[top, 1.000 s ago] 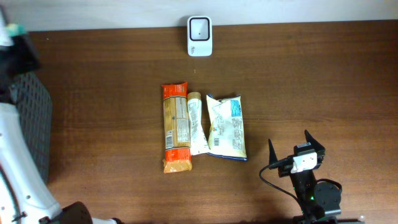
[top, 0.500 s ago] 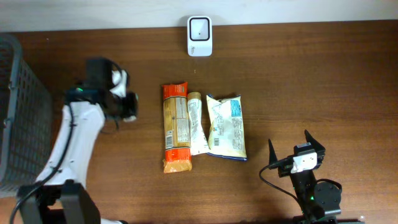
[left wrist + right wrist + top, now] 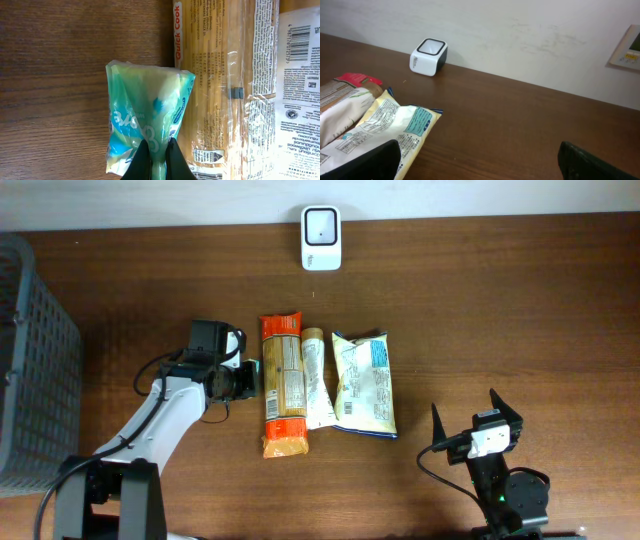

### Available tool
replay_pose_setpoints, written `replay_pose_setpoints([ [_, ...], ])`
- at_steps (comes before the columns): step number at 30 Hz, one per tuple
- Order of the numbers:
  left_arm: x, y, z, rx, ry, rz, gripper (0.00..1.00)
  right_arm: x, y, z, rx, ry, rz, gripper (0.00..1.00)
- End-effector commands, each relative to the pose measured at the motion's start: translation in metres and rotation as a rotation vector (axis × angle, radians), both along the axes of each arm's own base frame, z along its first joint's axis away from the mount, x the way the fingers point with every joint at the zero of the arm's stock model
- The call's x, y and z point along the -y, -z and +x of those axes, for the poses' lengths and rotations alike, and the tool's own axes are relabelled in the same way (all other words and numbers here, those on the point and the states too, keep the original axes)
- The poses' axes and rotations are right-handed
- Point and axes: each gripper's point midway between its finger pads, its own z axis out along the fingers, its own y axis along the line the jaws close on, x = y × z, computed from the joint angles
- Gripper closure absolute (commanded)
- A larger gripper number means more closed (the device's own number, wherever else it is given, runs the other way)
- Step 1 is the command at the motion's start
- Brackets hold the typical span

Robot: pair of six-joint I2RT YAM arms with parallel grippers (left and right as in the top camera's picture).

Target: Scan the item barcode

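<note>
**Pouch pinched at the left end of the packet row**

The crinkled teal-and-white plastic pouch [image 3: 145, 115] hangs in the left end effector [image 3: 159, 150], whose fingers are pressed together on its gathered end. In the wrist view the pouch's right edge covers the left edge of the long orange-and-clear spaghetti packet [image 3: 220, 85]; whether they touch I cannot tell. Seen from overhead, the left end effector [image 3: 248, 378] sits at that packet's 9 o'clock side, near the centre of the dark brown wooden table [image 3: 520, 300].

At the packet's 3 o'clock lie a narrow white packet [image 3: 316, 380], then a pale yellow-and-blue bag [image 3: 364, 384], edge to edge. Bare wood runs from the row toward 12 o'clock, up to the white box scanner with a dark window [image 3: 321, 224] at the far edge, below a pale wall [image 3: 150, 200]. A grey mesh basket [image 3: 35, 380] fills the 9 o'clock edge. The right end effector [image 3: 464, 402], fingers spread wide and holding nothing, rests toward 4 o'clock, near the bag's lower corner.
</note>
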Motion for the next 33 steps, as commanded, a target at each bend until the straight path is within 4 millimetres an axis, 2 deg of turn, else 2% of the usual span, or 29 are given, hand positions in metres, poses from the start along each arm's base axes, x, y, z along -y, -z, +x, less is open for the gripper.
replay_pose_setpoints([
  [1,0.002,-0.002,-0.002,0.003,-0.007,-0.010,1.00,0.000,0.003,0.000,-0.003,-0.001,0.004,0.01],
  [4,0.010,-0.002,-0.004,0.003,0.015,-0.010,0.96,0.000,0.003,0.000,-0.003,-0.001,0.004,0.01],
  [9,0.018,-0.002,-0.006,0.003,0.040,-0.010,0.66,0.000,0.003,0.000,-0.003,-0.001,0.004,0.01],
  [11,0.019,-0.002,-0.005,0.008,0.041,-0.010,0.64,0.000,0.003,0.000,-0.004,-0.001,0.004,0.01],
  [15,0.015,-0.010,0.005,0.044,0.027,-0.017,0.65,0.000,0.003,0.000,-0.004,-0.001,0.004,0.01],
  [17,0.013,-0.022,0.013,0.076,0.016,-0.022,0.64,0.000,0.003,0.000,-0.004,-0.001,0.004,0.01],
  [19,0.005,-0.049,0.027,0.144,0.000,-0.025,0.59,0.000,0.003,0.000,-0.003,-0.001,0.004,0.01],
  [21,-0.007,-0.077,0.036,0.216,0.016,-0.006,0.44,0.000,0.003,0.000,-0.003,-0.001,0.004,0.01],
  [22,-0.017,-0.097,0.039,0.268,0.054,0.030,0.28,0.000,0.003,0.000,-0.003,-0.001,0.004,0.01],
  [25,-0.045,-0.127,0.039,0.328,0.066,0.102,0.18,0.000,0.003,0.000,-0.003,-0.001,0.004,0.01],
  [28,-0.094,-0.149,0.035,0.362,-0.024,0.227,0.01,0.000,0.003,0.000,-0.004,-0.001,0.004,0.01],
  [31,-0.140,-0.156,0.029,0.369,-0.069,0.333,0.00,0.000,0.003,0.000,-0.004,-0.001,0.004,0.01],
  [33,-0.157,-0.154,0.027,0.361,-0.057,0.374,0.00,0.000,0.003,0.000,-0.003,-0.001,0.004,0.01],
])
